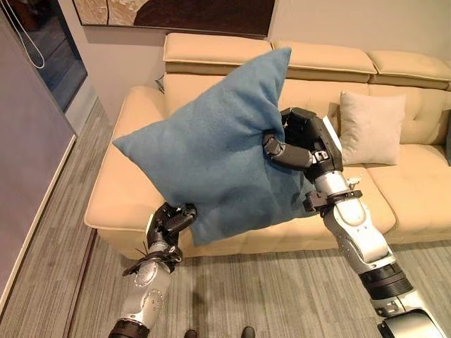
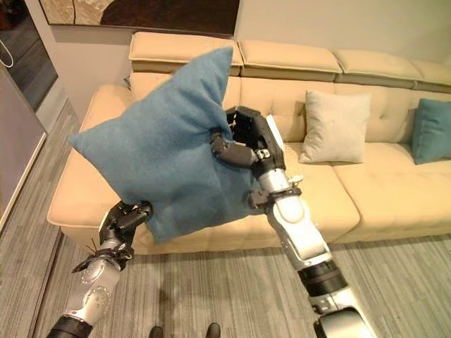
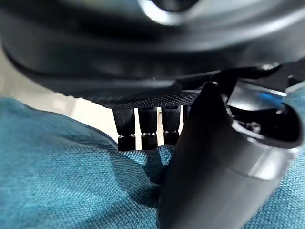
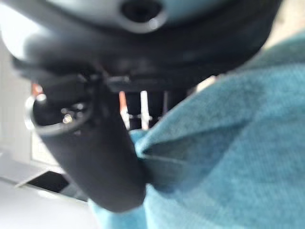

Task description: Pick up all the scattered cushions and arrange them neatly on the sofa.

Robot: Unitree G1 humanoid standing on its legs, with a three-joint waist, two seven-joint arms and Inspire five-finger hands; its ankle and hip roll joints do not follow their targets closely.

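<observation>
A large blue cushion (image 1: pixel 211 148) hangs in the air in front of the beige sofa (image 1: pixel 120 186), held by my right hand. My right hand (image 1: pixel 299 144) pinches its right edge, thumb (image 4: pixel 109 157) pressed into the cloth. My left hand (image 1: pixel 171 220) is closing on its lower corner, thumb (image 3: pixel 214 167) and fingers not yet shut on the fabric. A beige cushion (image 1: pixel 371 128) leans upright against the sofa back on the middle seat. A teal cushion (image 2: pixel 431 130) stands against the back further right.
The sofa's left seat, behind the held cushion, is bare. Grey striped carpet (image 1: pixel 268 289) lies in front of the sofa. A grey wall panel (image 1: pixel 28 176) runs along the left. A dark picture (image 1: pixel 176 14) hangs above the sofa.
</observation>
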